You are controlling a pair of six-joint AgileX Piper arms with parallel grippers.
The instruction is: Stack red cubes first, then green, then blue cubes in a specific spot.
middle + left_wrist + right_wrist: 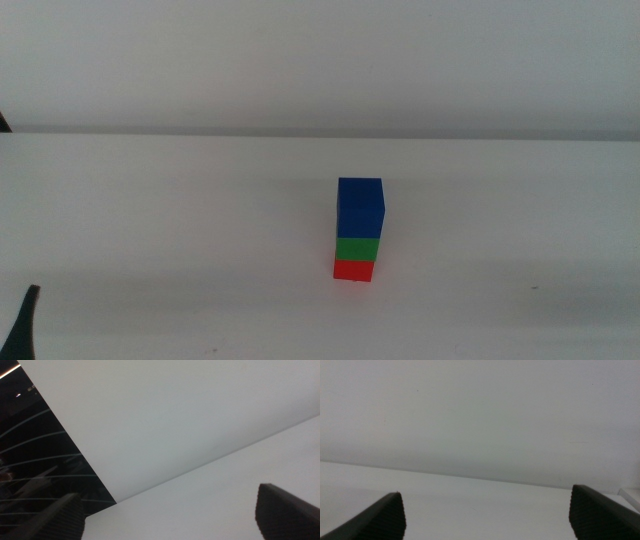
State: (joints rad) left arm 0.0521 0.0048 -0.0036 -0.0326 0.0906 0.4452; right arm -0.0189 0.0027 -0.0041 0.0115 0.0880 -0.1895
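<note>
A bare white table [150, 230] under a plain white wall: near its middle stands the finished tower, red cube [353, 270] at the base, green cube [357, 248] on it, blue cube [360, 207] on top, faces roughly flush. The left gripper [170, 515] and right gripper [487, 515] wait well apart from it, jaws spread wide, holding nothing. Nothing appears left to stack.

The only thing standing on the white table [150, 230] is the stack: blue cube [360, 206] on green cube [357, 247] on red cube [353, 269]. Open tabletop lies all around it. Both grippers, left gripper [170, 515] and right gripper [487, 515], have nothing between their parted jaws.
</note>
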